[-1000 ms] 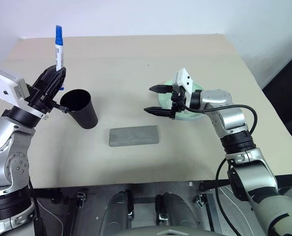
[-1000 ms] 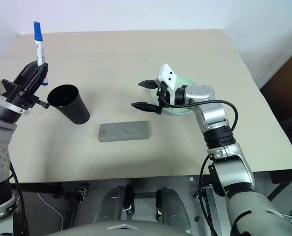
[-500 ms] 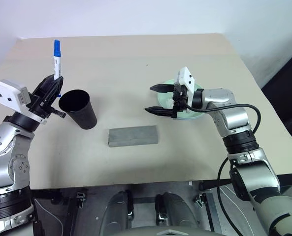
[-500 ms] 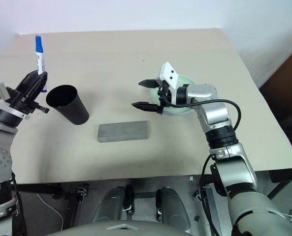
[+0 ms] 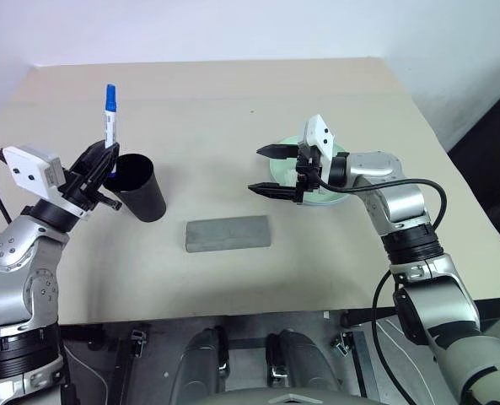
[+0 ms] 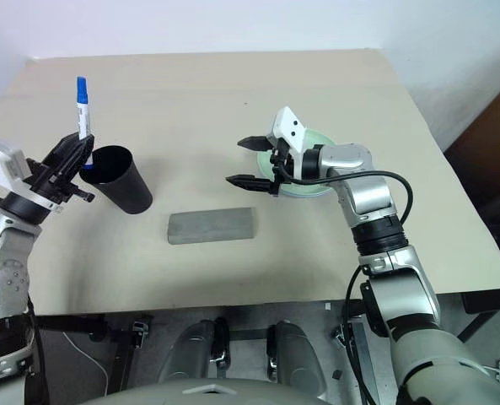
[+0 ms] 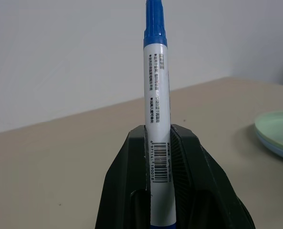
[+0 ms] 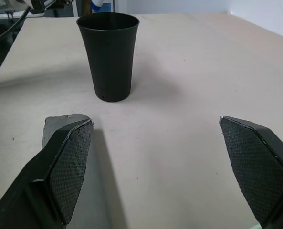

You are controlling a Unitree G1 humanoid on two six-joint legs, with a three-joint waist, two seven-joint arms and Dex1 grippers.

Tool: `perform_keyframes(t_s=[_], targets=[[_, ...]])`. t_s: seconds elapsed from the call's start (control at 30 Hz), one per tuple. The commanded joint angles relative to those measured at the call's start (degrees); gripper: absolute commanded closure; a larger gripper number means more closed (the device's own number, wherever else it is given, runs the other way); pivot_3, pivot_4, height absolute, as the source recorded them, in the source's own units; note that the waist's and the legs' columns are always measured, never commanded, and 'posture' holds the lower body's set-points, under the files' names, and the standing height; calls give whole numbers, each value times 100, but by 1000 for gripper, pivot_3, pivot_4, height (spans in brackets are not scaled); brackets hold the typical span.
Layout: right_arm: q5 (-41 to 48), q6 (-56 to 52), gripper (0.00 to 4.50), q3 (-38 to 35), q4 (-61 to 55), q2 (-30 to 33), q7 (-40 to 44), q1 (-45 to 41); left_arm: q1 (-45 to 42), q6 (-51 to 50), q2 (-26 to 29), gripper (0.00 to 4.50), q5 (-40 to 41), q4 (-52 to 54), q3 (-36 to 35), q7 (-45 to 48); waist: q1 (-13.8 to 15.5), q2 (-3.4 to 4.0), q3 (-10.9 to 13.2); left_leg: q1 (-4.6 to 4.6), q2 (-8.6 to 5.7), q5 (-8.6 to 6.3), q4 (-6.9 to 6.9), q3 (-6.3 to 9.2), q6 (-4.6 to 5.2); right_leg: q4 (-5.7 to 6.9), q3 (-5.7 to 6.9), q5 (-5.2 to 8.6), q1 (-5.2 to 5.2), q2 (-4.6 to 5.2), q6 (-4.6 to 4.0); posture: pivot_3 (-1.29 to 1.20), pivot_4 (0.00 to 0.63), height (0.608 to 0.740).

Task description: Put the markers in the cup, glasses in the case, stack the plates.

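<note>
My left gripper (image 5: 102,158) is shut on the blue-capped marker (image 5: 110,118), which stands upright, cap up; the wrist view shows its white barrel (image 7: 156,95) between the fingers. The marker's lower end hangs just beside the left rim of the black cup (image 5: 140,187). The grey case (image 5: 228,233) lies shut in the table's middle. My right gripper (image 5: 259,170) hovers open and empty, pointing left, above the near edge of the plates (image 7: 276,130), mint green on top of pale blue. In the right wrist view the cup (image 8: 109,57) stands ahead of its fingers. The glasses are out of view.
The beige table (image 5: 233,101) reaches to a white wall at the back. Its right edge (image 5: 452,160) drops off beside my right arm. The case lies between the cup and the plates.
My left gripper has come down and moved in toward the cup with the marker, which now stands lower beside the rim. The right arm has kept still.
</note>
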State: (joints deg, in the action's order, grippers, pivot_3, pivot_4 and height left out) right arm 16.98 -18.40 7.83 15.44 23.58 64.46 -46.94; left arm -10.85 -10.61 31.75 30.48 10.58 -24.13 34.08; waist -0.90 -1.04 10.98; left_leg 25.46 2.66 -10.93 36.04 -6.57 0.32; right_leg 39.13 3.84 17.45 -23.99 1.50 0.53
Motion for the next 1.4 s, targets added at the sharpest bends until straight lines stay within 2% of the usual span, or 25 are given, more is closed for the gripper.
perform_keyframes(t_s=[0.03,1.4], targets=[[12,90,0,-71,-204,45,-10,-7,-54,89,-12,4200,-20,2,-14,-43,1,0,0,0,0,0,0,0,0,0,0,0,0,0,0,0,150,715],[-270,464,0,-2,-38,36,19,8,-8,506,-140,4200,-344,-370,152,46,0,0,0,0,0,0,2,0,1,2,0,0,1,-1,1,0,150,715]])
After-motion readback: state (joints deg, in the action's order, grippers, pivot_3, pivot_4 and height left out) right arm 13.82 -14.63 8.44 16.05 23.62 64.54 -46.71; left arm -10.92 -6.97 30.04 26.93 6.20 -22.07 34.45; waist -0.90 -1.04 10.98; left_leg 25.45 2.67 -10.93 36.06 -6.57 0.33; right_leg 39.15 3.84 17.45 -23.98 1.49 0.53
